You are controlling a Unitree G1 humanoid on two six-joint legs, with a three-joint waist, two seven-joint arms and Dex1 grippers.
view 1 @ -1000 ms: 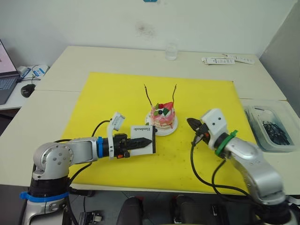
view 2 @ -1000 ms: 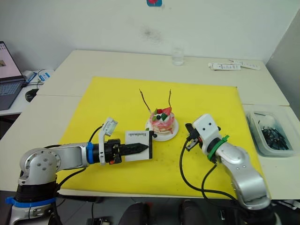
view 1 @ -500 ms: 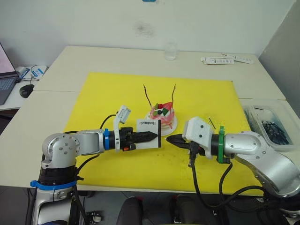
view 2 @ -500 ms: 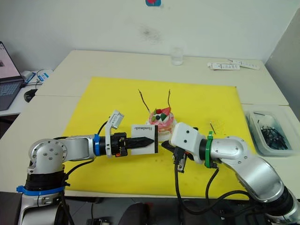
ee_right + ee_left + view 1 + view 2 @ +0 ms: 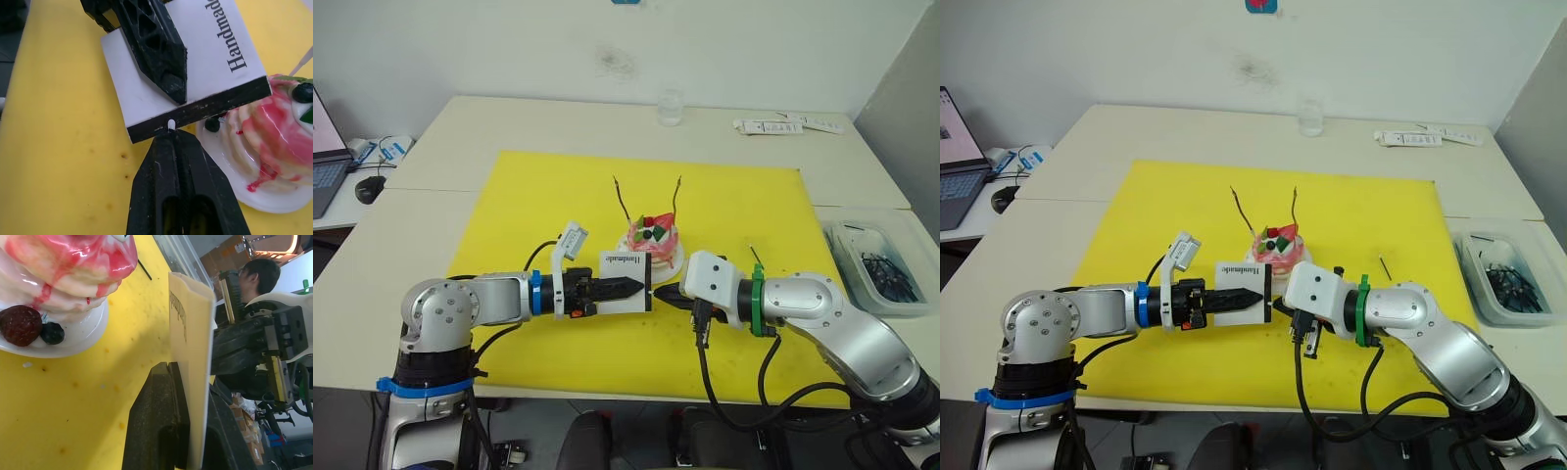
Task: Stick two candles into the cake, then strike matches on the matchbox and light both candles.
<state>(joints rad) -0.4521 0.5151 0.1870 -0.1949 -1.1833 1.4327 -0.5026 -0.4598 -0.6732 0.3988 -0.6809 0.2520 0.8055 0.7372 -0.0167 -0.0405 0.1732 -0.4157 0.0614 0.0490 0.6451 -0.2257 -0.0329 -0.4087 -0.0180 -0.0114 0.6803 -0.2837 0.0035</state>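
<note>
The pink cake (image 5: 653,238) sits on its white plate (image 5: 677,258) mid-mat, with both thin wavy candles (image 5: 623,201) (image 5: 677,199) upright in it. My left gripper (image 5: 638,286) is shut on the white matchbox (image 5: 625,264), held on edge just in front of the cake. The dark striking strip (image 5: 205,108) faces my right gripper (image 5: 666,292). That gripper is shut on a match (image 5: 170,124), and the match's pale tip touches the strip. Another short match (image 5: 756,257) lies on the yellow mat, right of the cake.
The yellow mat (image 5: 548,186) covers the table's middle. At the right edge stands a clear plastic bin (image 5: 876,264) of dark items. A glass (image 5: 671,108) and white strips (image 5: 793,124) lie at the back, a mouse (image 5: 372,188) far left. A person (image 5: 257,276) is nearby.
My right gripper swung left from beside the cake to the matchbox, bringing the match tip against the strip. The left gripper raised the matchbox and shifted it slightly right, then held still.
</note>
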